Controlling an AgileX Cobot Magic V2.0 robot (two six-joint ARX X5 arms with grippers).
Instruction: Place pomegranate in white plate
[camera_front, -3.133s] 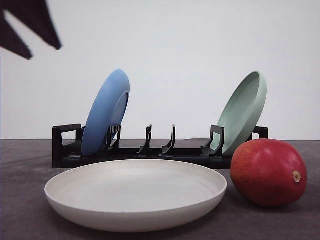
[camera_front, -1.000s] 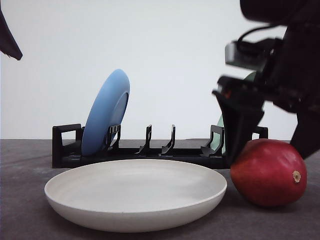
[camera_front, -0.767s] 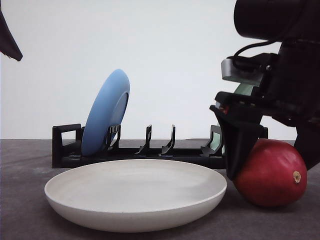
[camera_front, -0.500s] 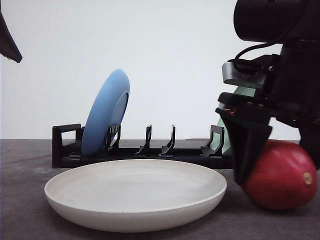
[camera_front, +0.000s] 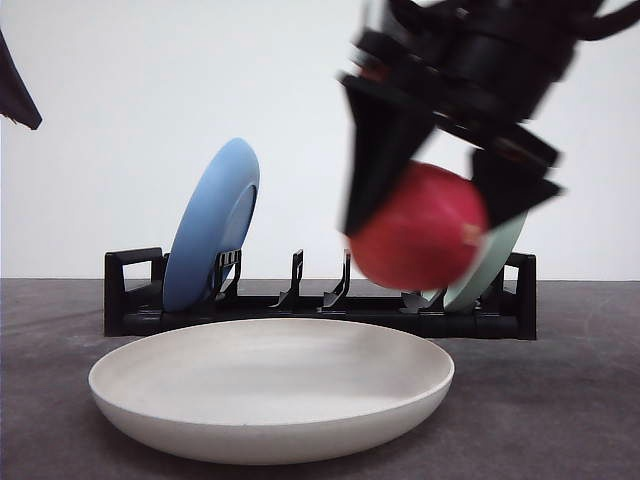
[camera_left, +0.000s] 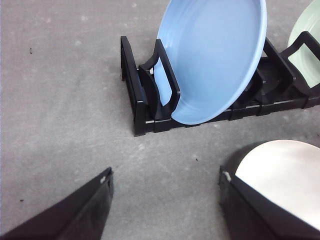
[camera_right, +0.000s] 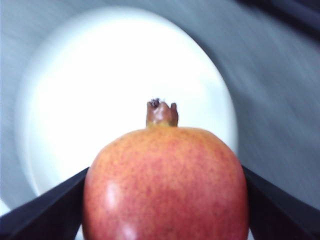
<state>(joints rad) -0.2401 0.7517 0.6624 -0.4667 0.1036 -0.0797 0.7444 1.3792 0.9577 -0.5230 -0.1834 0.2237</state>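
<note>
Front view: the right gripper (camera_front: 435, 215) has the pomegranate (camera_front: 418, 228) clamped between its fingers, up off the table and above the right part of the white plate (camera_front: 270, 385), which sits near us on the grey table (camera_front: 560, 400). It's blurry, but the fruit looks like it's over the plate's right rim area, so I'd say it wants to come a bit more left, then down. Behind stands the black rack (camera_front: 300, 300) with the blue plate (camera_front: 212, 225) and the pale green plate (camera_front: 490, 265).

Left wrist view: the left gripper (camera_left: 165, 200) is spread apart, nothing in it, hovering near the blue plate (camera_left: 215, 60) with a bit of white plate (camera_left: 285, 175) beside it.

Right wrist view: the pomegranate (camera_right: 165, 182) fills the space between the fingers, crown pointing away, white plate (camera_right: 100, 90) directly beyond it.
</note>
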